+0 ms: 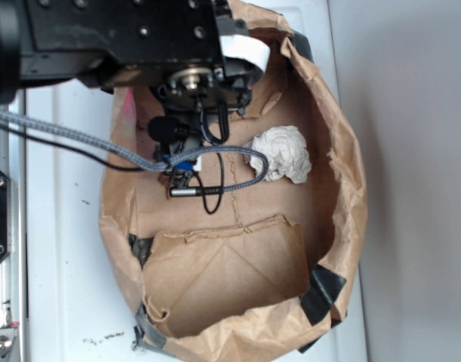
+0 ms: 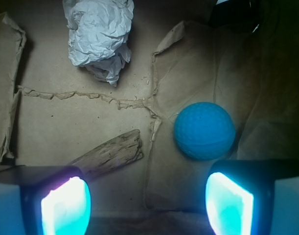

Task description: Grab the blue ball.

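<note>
A: Paper first: what holds everything?

B: One brown paper bag with its walls rolled down into a rough bowl, lying on a white surface. Dark tape patches sit on its near right rim and near left corner. A flap of the same brown paper lies folded over the floor at the near side.

A: What lies inside?

B: From the exterior view, a crumpled white paper wad rests on the bag floor toward the right. The wrist view shows that wad at the far left, a splintered wood chip nearer and left of centre, and the blue ball right of centre on the brown floor, well apart from the wad.

A: Can the ball be seen from outside?

B: No, the arm and its cables cover that part of the bag floor.

A: Surroundings?

B: The white surface has a few dark specks near the bag's near left corner. A pale wall or panel rises to the right, and a metal rail runs down the left edge.

A: How does the ball look?

B: Round, teal-blue, matte, with a fine dimpled or ribbed texture. It casts a soft shadow to the right and sits smaller than the wad.

A: And the gripper?

B: The gripper is spread wide, its two glowing fingers at the near edge of the wrist view, holding nothing. The ball lies just beyond the right finger, not between them
</note>
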Robot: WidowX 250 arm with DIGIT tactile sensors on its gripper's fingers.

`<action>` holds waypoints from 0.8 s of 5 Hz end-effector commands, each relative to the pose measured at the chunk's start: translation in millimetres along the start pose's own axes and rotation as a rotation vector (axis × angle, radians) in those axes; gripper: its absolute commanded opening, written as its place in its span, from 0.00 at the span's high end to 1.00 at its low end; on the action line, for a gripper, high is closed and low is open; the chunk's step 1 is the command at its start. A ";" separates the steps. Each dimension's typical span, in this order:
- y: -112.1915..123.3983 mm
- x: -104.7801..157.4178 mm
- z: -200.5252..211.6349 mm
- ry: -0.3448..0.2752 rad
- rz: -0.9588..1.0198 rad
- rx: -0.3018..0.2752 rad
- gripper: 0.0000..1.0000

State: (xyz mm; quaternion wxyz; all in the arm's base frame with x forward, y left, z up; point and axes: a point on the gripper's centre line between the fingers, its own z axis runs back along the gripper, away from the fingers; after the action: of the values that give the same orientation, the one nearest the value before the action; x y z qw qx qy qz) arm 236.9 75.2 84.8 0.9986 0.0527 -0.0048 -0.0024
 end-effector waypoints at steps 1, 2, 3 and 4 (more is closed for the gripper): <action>8.9 0.9 -7.6 -0.180 -0.414 0.048 0.00; 12.1 -5.0 -6.9 -0.207 -0.482 0.045 0.00; 18.5 -4.5 -12.7 -0.202 -0.541 0.038 0.00; 23.8 1.3 -20.3 -0.165 -0.528 0.051 0.00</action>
State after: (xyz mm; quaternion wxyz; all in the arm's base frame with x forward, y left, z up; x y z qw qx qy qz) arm 229.0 89.2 54.9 0.9584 0.0602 -0.0560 -0.2734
